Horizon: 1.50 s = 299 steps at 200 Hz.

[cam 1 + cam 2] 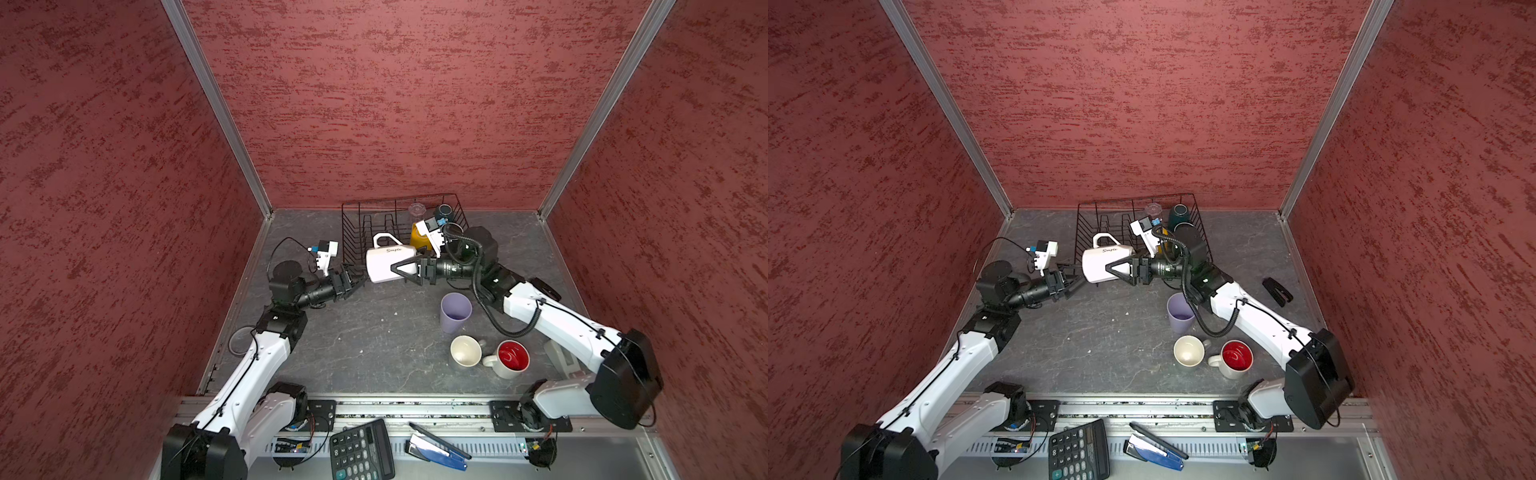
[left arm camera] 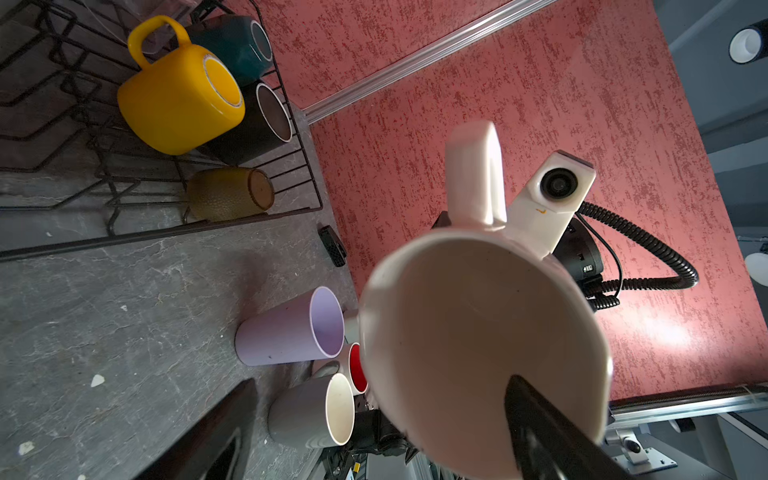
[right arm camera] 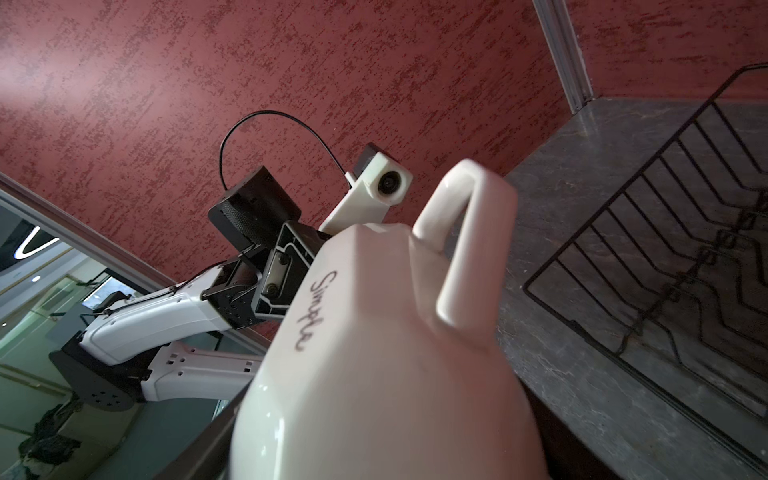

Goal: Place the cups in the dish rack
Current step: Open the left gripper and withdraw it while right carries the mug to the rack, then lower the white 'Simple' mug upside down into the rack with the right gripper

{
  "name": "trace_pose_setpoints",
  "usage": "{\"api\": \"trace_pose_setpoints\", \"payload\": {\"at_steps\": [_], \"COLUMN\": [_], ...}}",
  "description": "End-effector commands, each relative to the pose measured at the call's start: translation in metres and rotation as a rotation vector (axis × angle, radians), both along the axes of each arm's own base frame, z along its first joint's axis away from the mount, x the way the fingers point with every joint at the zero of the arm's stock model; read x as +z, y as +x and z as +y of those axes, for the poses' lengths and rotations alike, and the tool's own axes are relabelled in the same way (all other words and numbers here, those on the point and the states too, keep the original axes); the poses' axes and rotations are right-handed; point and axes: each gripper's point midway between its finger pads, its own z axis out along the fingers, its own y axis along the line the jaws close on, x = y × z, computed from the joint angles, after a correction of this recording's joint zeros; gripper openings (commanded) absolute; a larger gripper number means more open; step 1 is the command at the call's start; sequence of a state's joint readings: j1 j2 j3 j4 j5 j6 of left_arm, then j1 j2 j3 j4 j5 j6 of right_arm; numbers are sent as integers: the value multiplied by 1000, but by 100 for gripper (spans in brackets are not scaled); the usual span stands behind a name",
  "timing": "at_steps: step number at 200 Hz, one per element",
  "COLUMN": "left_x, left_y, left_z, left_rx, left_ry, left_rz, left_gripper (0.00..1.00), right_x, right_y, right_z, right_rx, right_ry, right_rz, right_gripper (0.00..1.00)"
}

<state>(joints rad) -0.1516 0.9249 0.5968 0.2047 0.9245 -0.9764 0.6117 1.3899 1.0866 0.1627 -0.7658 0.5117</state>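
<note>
My right gripper (image 1: 397, 267) is shut on a white mug (image 1: 386, 262) marked "Simple", held on its side just in front of the black wire dish rack (image 1: 353, 224). The left gripper (image 1: 357, 282) is open at the mug's mouth (image 2: 478, 340), one finger inside the rim. In the rack lie a yellow mug (image 2: 174, 95), a teal mug (image 2: 232, 45), a black mug (image 2: 253, 124), an olive glass (image 2: 224, 193) and a clear glass (image 1: 417, 210). On the table stand a lavender tumbler (image 1: 455, 311), a grey mug (image 1: 466, 351) and a red-lined white mug (image 1: 512, 358).
A calculator (image 1: 361, 451) and a blue stapler (image 1: 436, 449) lie on the front rail shelf. A small black object (image 1: 1277, 291) sits by the right wall. Red walls close in the table on three sides.
</note>
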Motion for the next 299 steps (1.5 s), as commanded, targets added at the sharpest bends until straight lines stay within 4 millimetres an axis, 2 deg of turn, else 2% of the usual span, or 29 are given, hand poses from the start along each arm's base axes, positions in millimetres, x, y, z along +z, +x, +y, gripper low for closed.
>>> {"api": "trace_pose_setpoints", "payload": {"at_steps": [1,63,112,155,162,165,176,207,299], "left_x": [9,10,12,23,24,24,25,21,16], "left_y": [2,5,-1,-11,-13,-13,-15,-16,-16], "left_z": [10,45,74,95,96,97,98,100,101], "left_rx": [46,220,357,460,465,468,475,480,476], "left_ry": [20,59,126,205,210,211,213,215,214], "left_rz": [-49,-35,-40,-89,-92,-92,-94,-85,-77], "left_gripper": [100,100,100,100,100,100,100,99,100], "right_x": [45,50,28,5,6,-4,-14,-35,-63], "right_y": [8,25,59,84,88,94,102,119,157], "right_z": [-16,-43,-69,-76,-79,-77,-78,-77,-72], "right_rx": [-94,-211,-381,-449,-470,-473,-488,-507,-538], "right_ry": [15,-102,-313,-447,-464,-485,-526,-599,-708], "right_rz": [-143,-145,-129,-123,-131,-116,-102,-87,-139], "right_gripper": [8,6,5,4,4,4,4,2,0]}}
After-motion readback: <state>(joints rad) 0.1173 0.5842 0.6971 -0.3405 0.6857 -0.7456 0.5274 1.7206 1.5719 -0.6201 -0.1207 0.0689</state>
